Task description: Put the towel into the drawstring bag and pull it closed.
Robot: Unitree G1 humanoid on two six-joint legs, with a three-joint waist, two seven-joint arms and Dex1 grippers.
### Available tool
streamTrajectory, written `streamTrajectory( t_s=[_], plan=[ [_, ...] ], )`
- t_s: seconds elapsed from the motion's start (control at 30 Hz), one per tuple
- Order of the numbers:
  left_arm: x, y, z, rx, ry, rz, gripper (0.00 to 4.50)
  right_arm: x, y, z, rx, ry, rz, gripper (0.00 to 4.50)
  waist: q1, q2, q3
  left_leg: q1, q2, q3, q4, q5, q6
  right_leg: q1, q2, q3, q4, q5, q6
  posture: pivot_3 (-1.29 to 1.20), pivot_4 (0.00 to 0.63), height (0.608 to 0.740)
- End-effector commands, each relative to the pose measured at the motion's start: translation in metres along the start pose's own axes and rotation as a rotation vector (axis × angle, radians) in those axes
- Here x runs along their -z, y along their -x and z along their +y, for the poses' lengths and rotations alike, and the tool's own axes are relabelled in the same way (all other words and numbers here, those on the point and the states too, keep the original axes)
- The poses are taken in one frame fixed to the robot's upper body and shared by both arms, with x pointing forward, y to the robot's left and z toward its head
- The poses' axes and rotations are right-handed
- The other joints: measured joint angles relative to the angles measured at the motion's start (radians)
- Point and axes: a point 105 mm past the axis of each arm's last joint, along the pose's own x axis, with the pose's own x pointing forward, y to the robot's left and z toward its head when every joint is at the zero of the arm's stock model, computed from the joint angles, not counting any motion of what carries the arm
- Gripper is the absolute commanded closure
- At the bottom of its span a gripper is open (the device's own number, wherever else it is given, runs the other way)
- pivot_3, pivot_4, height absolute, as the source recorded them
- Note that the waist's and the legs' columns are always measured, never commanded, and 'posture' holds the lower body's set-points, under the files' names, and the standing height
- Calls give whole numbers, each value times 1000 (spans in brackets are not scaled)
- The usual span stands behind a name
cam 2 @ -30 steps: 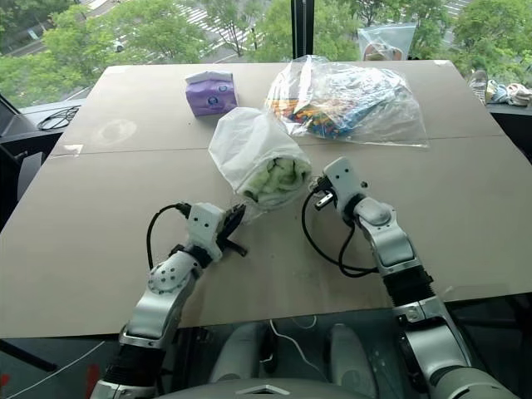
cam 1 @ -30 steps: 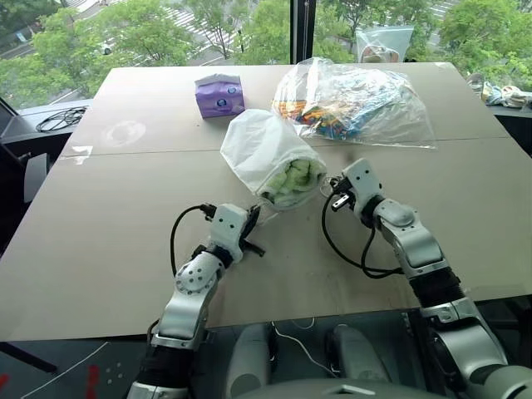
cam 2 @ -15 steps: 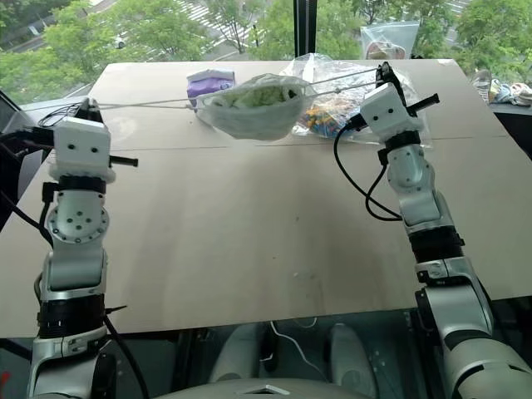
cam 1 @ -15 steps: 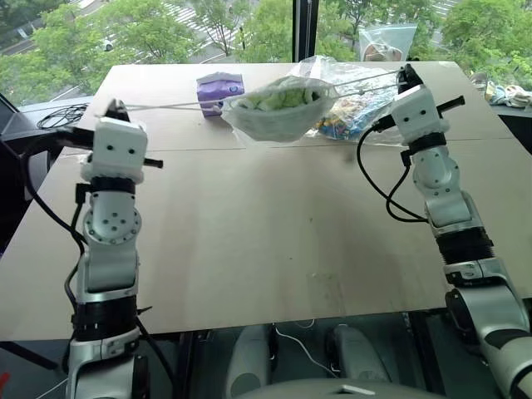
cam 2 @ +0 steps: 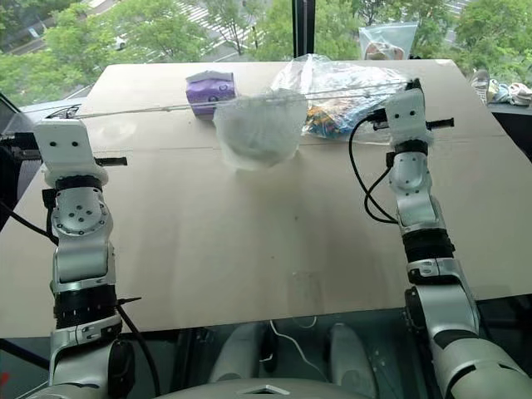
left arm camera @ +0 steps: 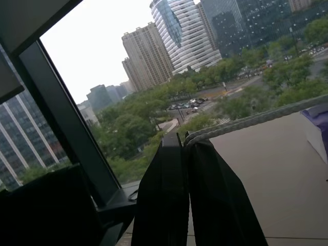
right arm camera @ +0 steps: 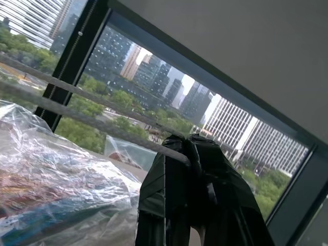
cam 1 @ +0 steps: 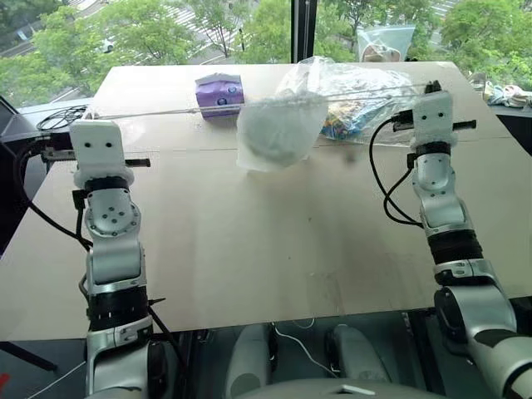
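Hidden or hard to make out: the towel is not visible as such; the bag's milky skin is bulged by something inside, and no green shows through.
Bag: the drawstring bag (cam 1: pixel 277 133) hangs in the air above the far half of the tabletop (cam 1: pixel 266 249), between the two raised arms, gathered mouth uppermost, rounded bottom hanging down and not touching the surface.
Cords: thin white cords (cam 1: pixel 158 111) run out from the mouth to either side, stretched nearly level and straight; the line they make lies across the tabletop from left to right, while the bag's own long axis is up and down.
Left gripper (left arm camera: pixel 183 146): jaws pressed together on the cord, which bends over their tips in the left wrist view.
Right gripper (right arm camera: pixel 185 148): jaws closed on the other cord end, which crosses just at their tips.
Around: a small purple box (cam 1: pixel 219 93) stands behind the bag toward the left; a large clear plastic bag (cam 1: pixel 366 96) of colourful items lies behind it toward the right, partly covered by the hanging bag.
Edges: a dark cable coil (cam 1: pixel 58 117) lies off the left far corner; windows and green trees lie beyond.
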Motion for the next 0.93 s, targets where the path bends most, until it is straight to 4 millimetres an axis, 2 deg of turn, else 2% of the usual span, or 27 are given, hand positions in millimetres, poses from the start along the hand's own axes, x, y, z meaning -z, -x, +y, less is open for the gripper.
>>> streamTrajectory(
  t_s=[0.03,0.1,0.2,0.3,0.33,0.37,0.4,0.43,0.47,0.5,0.53,0.57,0.6,0.63,0.67,0.7,0.8,0.93],
  plan=[
    [27,3,53,-230,34,122,4358,46,3,-61,268,-143,255,4500,-1,0,0,0,0,0,0,0,0,0,0,0,0,0,0,0,150,740],
    [32,4,55,-239,34,141,4358,54,6,-54,246,-205,315,4500,-2,0,0,0,0,0,0,0,0,0,0,0,1,0,0,0,150,740],
    [41,3,49,-207,39,165,4358,57,8,-30,137,-293,358,4500,-6,0,0,1,0,0,0,-1,2,0,0,0,1,0,0,0,150,740],
    [38,-2,4,37,118,151,4358,36,11,18,-172,-384,308,4500,-6,0,0,1,0,0,0,-2,4,0,0,0,1,0,0,0,150,740],
    [34,0,-15,154,134,133,4358,18,17,38,-334,-453,244,4500,-5,0,0,1,0,0,0,-2,4,0,0,0,1,0,0,0,150,740],
    [27,5,-39,305,144,105,4450,0,29,55,-510,-511,192,4198,-3,0,0,0,0,0,0,-3,4,0,1,0,1,0,0,0,150,740],
    [17,19,-69,518,177,70,4500,-12,49,69,-717,-517,157,3853,-2,0,0,0,0,-1,0,-3,4,0,1,0,1,0,0,0,150,740],
    [10,32,-87,665,203,46,4500,-18,65,76,-859,-516,144,3549,0,0,0,0,0,-1,0,-3,4,0,1,-1,1,0,0,0,150,740],
    [6,42,-97,761,231,41,4500,-18,77,78,-944,-503,151,3117,2,0,0,0,0,-2,0,-3,5,0,0,-1,1,0,0,0,150,740],
    [5,50,-101,826,235,41,4500,-12,86,75,-1002,-472,171,2708,2,1,0,0,0,-2,0,-3,5,0,0,-1,0,0,0,0,150,740],
    [7,56,-103,877,230,58,3961,2,93,67,-1043,-429,217,2124,1,0,0,0,0,-2,0,-3,5,1,-1,-1,0,0,0,0,150,740],
    [19,67,-100,929,218,117,3671,22,107,53,-1131,-336,266,1677,1,0,-1,-1,0,-2,0,-3,5,1,-1,-1,-1,0,0,0,150,740],
    [27,74,-97,963,209,160,3311,36,117,42,-1197,-272,306,1279,1,0,-1,-1,0,-2,0,-3,5,1,-2,-1,-1,0,0,0,150,740],
    [31,78,-95,982,206,188,2754,43,124,35,-1241,-235,328,723,1,0,0,0,0,-2,1,-3,5,2,-2,-2,-2,0,-1,0,150,740],
    [42,89,-88,1022,184,232,2584,52,128,19,-1257,-216,361,544,0,0,0,0,0,-2,0,-4,5,2,-3,-2,-3,-1,-1,0,150,740],
    [48,98,-81,1053,181,268,2435,56,128,7,-1251,-222,373,84,-4,0,0,0,0,-3,0,-4,5,1,-2,-1,-3,-2,-4,0,150,740],
    [52,119,-67,1123,206,326,2435,58,128,-17,-1229,-240,364,84,-22,0,0,2,2,-6,-2,-4,5,1,-1,1,-2,-2,-4,0,150,740],
    [47,128,-64,1167,215,327,2435,58,140,-24,-1273,-253,315,84,-22,0,0,7,4,-6,-2,-6,1,4,-1,1,-2,-3,-5,0,150,740]
  ],
)
